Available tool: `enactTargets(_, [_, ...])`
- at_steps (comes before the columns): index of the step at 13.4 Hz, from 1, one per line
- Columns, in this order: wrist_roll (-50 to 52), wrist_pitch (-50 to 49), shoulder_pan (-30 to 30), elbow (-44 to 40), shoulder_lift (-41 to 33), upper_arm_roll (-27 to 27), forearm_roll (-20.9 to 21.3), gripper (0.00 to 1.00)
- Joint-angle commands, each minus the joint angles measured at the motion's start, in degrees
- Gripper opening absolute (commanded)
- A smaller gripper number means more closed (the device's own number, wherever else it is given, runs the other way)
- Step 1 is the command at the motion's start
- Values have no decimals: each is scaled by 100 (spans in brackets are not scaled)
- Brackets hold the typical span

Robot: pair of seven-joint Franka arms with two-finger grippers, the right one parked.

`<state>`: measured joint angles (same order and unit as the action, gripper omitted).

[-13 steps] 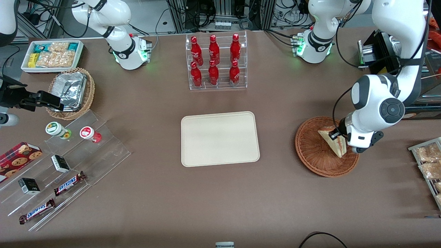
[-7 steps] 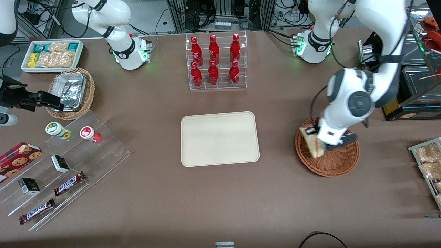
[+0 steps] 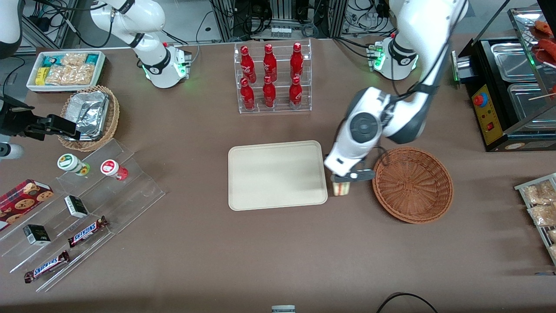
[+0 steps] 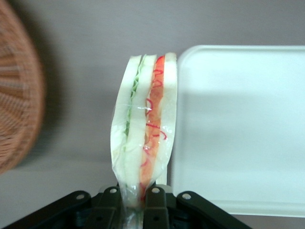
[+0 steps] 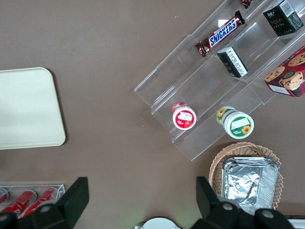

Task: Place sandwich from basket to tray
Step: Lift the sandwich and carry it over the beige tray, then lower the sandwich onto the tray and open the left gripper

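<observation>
A: Which step is the arm working on?

B: The carry. The gripper (image 3: 345, 182) is hanging between the basket (image 3: 412, 184) and the tray (image 3: 277, 174), its fingers (image 4: 155, 198) pinching the sandwich (image 4: 145, 143) by 1 corner, cut edge showing.

A: So where is the sandwich hanging?

B: Above the bare surface (image 3: 260, 252), just beside the tray's rim. Next, it is probably needing a sideways move over the tray, lowering, then letting go.
</observation>
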<state>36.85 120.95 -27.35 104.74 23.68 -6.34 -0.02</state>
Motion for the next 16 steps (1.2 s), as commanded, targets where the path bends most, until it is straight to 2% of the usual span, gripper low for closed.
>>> enactTargets(1, [400, -107, -506, -865, 654, 80, -24, 0])
enactTargets(9, [1693, -124, -1307, -2492, 1929, 80, -68, 0])
enactTargets(16, [2054, -107, -1431, -2793, 2264, 71, -68, 0])
